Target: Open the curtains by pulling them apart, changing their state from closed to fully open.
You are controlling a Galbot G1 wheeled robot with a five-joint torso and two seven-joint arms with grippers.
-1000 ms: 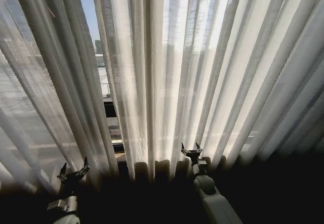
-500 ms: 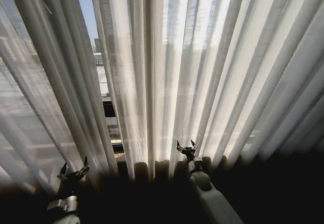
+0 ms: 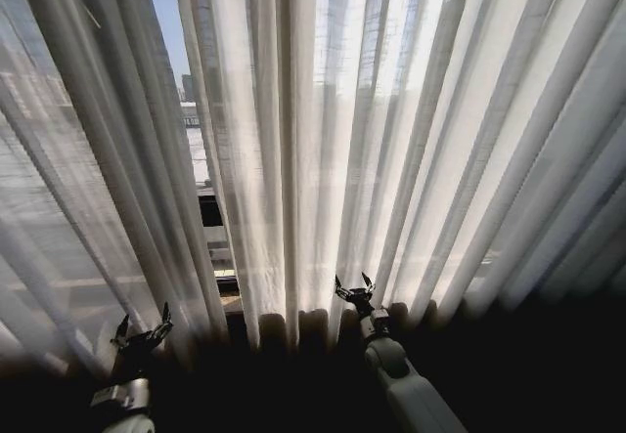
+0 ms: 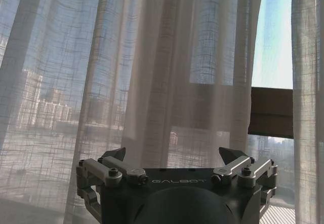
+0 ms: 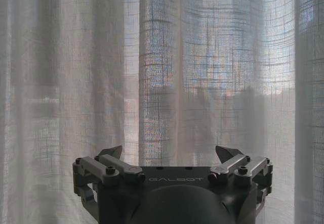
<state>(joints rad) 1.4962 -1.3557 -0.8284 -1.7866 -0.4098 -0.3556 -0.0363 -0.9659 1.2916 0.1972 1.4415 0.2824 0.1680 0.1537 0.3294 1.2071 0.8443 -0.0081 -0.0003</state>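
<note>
The tall sheer white-cream pleated curtains hang across the window, parted only by a narrow gap left of centre where sky and buildings show. The right gripper is raised at the low folds of the right panel several folds to the right of that gap, its fingers spread apart with nothing between them, probably lined up to catch a pleat. The left gripper waits low before the left panel, fingers likewise apart and empty. No containers are present.
</note>
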